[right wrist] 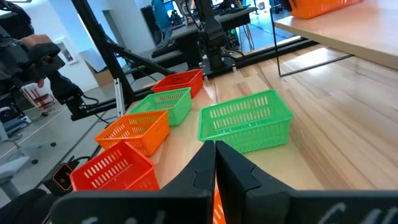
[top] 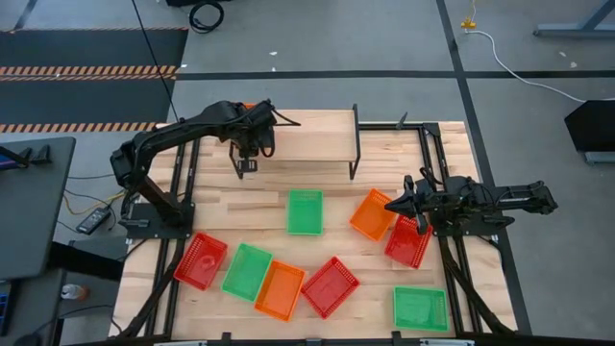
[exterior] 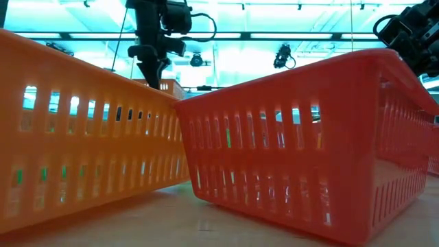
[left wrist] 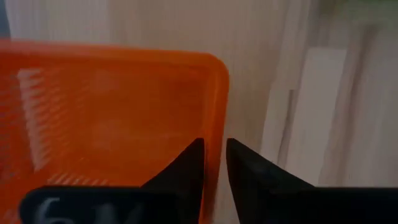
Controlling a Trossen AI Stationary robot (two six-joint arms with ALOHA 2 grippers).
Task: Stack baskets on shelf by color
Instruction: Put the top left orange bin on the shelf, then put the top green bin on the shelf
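- High view: the left gripper (top: 248,154) hung over the shelf (top: 307,135); the right gripper (top: 396,205) hung above an orange basket (top: 371,213) on the table (top: 336,245).
- Left wrist view: its fingers (left wrist: 186,165) pinched an orange basket's (left wrist: 112,118) rim.
- Right wrist view: its fingers (right wrist: 239,168) were nearly pressed together; a green basket (right wrist: 245,121) sat ahead.

glossy plastic baskets (exterior: 309,137), pale wood shelf (top: 307,135)

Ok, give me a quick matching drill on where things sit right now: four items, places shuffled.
1. left end effector
2. middle green basket
3. leftmost red basket
4. rightmost green basket

a. table corner, far from the shelf
b. pinching the orange basket rim
c. alone, just before the shelf
d. beside another green basket

Pairs: 1-b, 2-c, 3-d, 4-a
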